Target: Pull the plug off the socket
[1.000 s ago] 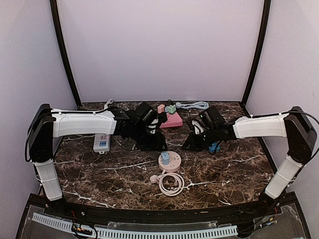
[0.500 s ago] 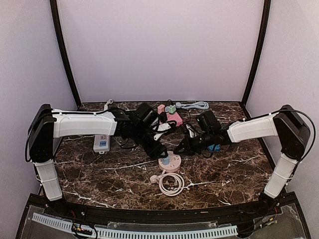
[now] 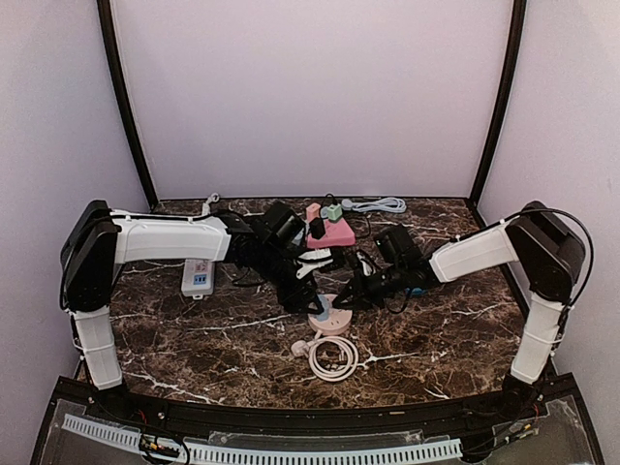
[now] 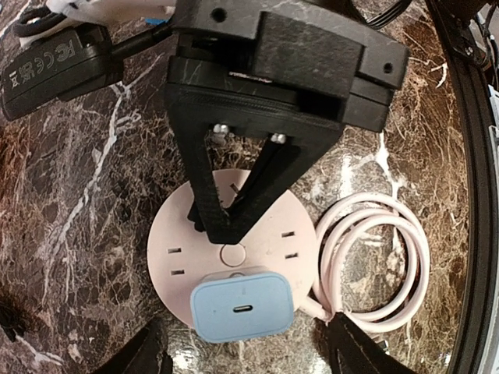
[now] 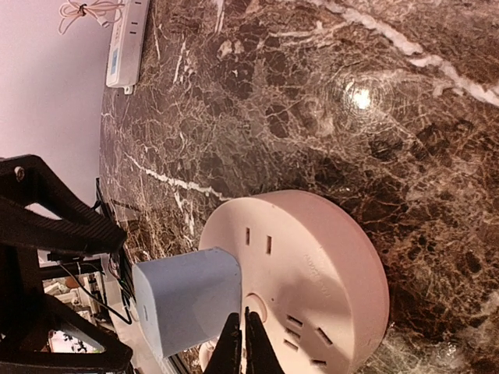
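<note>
Left wrist crops the left jaws, spread astride the plug; right jaws pinch together, empty, at the socket.

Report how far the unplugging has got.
Done: only the approach. In hand: the shut right gripper rests its tips on the round pink socket; the open left gripper straddles the blue plug. Left: close on the plug and pull it out; it sits plugged in.

The plug sits on the socket, the coiled cable beside it.
</note>
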`<state>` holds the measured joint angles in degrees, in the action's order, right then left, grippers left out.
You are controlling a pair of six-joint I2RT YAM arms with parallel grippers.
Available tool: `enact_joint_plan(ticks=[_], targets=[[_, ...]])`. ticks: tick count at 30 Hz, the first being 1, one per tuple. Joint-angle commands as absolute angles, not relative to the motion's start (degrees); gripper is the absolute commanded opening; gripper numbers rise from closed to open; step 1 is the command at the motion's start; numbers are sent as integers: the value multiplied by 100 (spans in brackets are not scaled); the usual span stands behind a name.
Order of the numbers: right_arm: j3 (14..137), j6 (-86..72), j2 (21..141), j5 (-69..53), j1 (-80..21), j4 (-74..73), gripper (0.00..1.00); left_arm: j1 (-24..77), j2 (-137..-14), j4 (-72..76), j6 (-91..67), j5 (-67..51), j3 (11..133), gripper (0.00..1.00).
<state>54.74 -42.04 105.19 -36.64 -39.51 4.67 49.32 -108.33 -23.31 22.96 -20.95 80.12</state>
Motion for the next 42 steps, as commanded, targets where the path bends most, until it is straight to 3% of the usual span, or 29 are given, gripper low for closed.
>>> enact_joint_plan(ticks=[1, 13, 22, 26, 34, 42], targets=[[5477, -4407, 10698, -3850, -3998, 838, 2, 4813, -11093, -2622, 2442, -2345, 8256, 69], [5486, -4539, 11022, -3866, -3999, 946, 1, 4799, -11336, -2224, 2445, -2529, 8254, 71], [5493, -4636, 11219, -3885, -3956, 987, 0, 4792, -11536, -2128, 2502, -2621, 8367, 64], [5519, -4646, 11293, -3811, -3930, 898, 0, 4799, -11577, -2142, 2484, -2531, 8416, 54], [5747, -4452, 11437, -3328, -3937, 148, 0, 4794, -11595, -2215, 2308, -2565, 8628, 22], [5739, -4359, 11604, -2793, -3963, -415, 0, 4771, -11291, -1713, 1988, -2543, 8518, 12]])
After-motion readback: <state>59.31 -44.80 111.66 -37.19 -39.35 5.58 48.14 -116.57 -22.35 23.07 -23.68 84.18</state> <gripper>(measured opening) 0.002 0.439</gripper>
